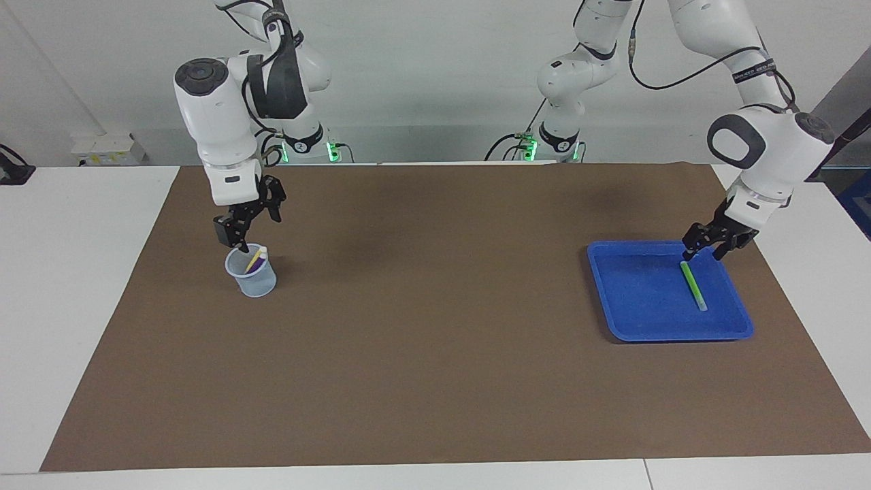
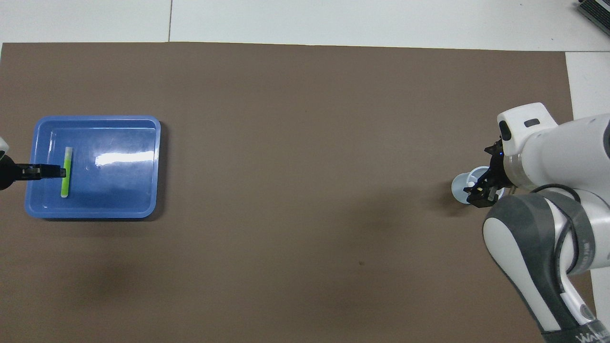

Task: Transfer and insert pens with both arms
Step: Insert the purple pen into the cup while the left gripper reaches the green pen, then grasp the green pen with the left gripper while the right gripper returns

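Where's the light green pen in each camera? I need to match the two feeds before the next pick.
Facing view: the light green pen lies in the blue tray, under the left gripper.
Overhead view: the same pen lies in the tray at the left arm's end, the gripper over it.
Shared landmark: the blue tray.

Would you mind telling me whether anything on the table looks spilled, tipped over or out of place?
Nothing stands out. The cup stands upright with the yellow pen and purple pen leaning inside, and the green pen lies flat in the blue tray.
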Robot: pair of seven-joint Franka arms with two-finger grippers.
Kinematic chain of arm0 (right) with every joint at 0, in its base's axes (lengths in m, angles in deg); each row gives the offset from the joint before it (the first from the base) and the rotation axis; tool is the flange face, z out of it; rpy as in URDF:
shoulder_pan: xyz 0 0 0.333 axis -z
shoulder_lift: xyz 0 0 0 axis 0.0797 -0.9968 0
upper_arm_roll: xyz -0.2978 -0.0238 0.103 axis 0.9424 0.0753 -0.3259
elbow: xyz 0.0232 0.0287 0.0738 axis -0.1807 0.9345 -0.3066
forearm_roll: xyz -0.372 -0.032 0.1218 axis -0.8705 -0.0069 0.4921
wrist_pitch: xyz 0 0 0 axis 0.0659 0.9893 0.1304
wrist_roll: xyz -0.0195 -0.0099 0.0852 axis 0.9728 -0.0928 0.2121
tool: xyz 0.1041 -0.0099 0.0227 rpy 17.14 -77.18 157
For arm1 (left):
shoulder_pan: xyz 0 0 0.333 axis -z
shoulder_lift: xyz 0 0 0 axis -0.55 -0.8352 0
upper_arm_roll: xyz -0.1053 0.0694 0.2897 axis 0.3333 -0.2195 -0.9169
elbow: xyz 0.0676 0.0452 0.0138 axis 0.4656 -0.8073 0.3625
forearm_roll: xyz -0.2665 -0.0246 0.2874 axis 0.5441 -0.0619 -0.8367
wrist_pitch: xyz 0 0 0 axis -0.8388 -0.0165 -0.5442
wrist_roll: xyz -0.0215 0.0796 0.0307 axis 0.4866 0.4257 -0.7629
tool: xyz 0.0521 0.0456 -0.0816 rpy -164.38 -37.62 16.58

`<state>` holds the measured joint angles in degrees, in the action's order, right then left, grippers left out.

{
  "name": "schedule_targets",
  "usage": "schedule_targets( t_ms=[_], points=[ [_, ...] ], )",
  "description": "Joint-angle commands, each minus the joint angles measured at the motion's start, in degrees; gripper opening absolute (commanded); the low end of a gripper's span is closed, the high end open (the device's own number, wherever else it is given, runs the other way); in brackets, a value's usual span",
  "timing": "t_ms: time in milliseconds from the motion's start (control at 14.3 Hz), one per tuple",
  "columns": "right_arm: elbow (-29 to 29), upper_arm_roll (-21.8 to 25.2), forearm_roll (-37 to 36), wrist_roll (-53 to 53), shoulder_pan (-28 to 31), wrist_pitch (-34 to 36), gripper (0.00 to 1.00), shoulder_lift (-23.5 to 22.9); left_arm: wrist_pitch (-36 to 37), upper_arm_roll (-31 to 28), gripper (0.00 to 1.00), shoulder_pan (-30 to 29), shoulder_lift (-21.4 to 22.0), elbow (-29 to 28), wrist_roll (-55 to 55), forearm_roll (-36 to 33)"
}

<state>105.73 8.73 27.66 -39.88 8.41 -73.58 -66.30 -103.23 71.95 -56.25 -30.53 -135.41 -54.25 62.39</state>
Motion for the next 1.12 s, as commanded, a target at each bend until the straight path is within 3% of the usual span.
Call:
schedule_targets(
  t_ms=[0,279,629,1048],
  points=[
    [-0.12,-0.44,4.72,8.80,-1.38,2.83,1.00,0.42,-3.20,0.27,0.80,-0.58,-3.88,2.16,2.53,-0.96],
    [-1.70,-0.44,10.70,23.31,-5.67,3.89,1.00,0.33,-3.72,0.27,0.79,-0.67,-8.90,6.65,3.60,-3.67],
    [-1.88,-0.44,18.61,44.32,-9.81,3.19,1.00,0.24,-5.92,0.36,0.78,-0.84,-11.01,6.49,3.77,-3.94],
    [-1.80,-0.44,24.85,61.99,-14.12,-0.58,1.00,0.24,-6.80,0.36,0.74,-1.90,-11.45,4.29,3.77,-3.94]
  ],
)
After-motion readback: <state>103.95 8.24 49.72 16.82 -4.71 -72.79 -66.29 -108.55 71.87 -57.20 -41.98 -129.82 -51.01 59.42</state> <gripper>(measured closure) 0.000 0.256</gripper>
